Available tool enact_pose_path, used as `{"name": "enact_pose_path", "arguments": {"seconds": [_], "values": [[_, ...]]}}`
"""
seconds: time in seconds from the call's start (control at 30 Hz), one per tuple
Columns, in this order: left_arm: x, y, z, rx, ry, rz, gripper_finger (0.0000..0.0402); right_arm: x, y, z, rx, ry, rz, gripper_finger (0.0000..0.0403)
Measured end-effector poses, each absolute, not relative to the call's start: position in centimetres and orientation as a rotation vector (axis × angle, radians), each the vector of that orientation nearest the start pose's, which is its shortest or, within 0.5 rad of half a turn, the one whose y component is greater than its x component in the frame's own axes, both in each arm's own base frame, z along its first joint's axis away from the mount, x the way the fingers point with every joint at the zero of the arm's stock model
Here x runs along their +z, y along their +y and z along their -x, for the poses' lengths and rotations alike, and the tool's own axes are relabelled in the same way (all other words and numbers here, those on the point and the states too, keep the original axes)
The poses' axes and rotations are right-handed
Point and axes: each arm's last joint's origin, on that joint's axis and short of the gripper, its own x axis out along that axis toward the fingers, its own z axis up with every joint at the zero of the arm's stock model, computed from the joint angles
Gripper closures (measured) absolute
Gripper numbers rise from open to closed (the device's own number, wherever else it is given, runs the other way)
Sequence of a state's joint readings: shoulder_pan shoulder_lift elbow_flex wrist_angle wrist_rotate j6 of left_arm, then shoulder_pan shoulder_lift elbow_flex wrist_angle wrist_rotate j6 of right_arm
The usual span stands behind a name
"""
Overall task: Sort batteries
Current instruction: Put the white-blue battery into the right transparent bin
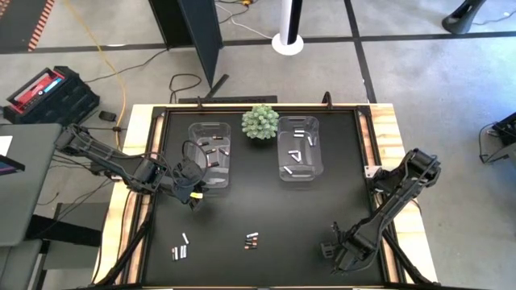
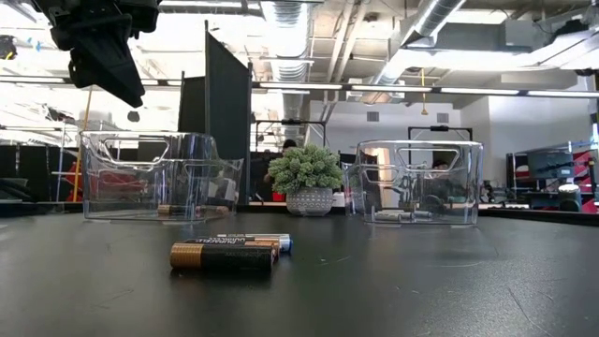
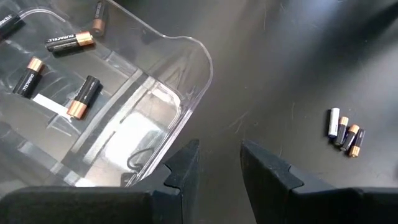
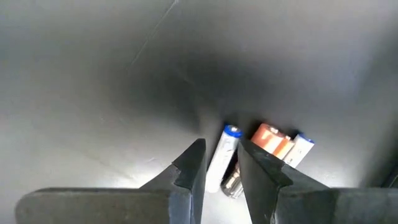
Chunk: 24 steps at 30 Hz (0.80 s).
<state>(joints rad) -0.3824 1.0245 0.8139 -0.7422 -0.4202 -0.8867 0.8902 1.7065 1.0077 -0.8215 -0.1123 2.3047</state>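
High view: left gripper [image 1: 192, 196] hangs just off the front edge of the left clear bin [image 1: 210, 153], which holds dark copper-ended batteries [image 1: 214, 151]; the right clear bin [image 1: 299, 147] holds pale silver cells [image 1: 300, 153]; a green spiky plant [image 1: 260, 122] sits between the bins at the mat's back edge. Loose batteries lie near the front edge of the black mat [image 1: 266, 217]: one cluster front-left [image 1: 181, 250], one front-centre [image 1: 251, 240]. Right gripper [image 1: 332, 250] sits low near the front-right corner. Low view: a few cells [image 2: 229, 253] lie side by side in the foreground, bins and plant behind. Left wrist: fingers [image 3: 180, 171] parted by a narrow gap, nothing between them (bin corner right below). Right wrist: fingers [image 4: 189, 165] parted a little, empty; a white cell with a blue tip [image 4: 222, 158] lies on the mat past the gap, more cells alongside.
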Motion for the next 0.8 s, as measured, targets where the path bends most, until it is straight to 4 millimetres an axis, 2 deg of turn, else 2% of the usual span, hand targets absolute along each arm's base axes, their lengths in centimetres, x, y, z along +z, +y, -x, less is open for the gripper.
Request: {"name": "enact_pose_path", "arguments": {"seconds": [0.7, 0.8], "values": [[25.98, -5.96, -18.02, 0.404, 0.782, 0.438, 0.029, 15.83, 23.2, -18.59, -0.941, 1.351, -1.208, 0.0292], [25.98, -5.96, -18.02, 0.404, 0.782, 0.438, 0.029, 15.31, 23.36, -18.7, -0.923, 1.361, -1.197, 0.0292]]}}
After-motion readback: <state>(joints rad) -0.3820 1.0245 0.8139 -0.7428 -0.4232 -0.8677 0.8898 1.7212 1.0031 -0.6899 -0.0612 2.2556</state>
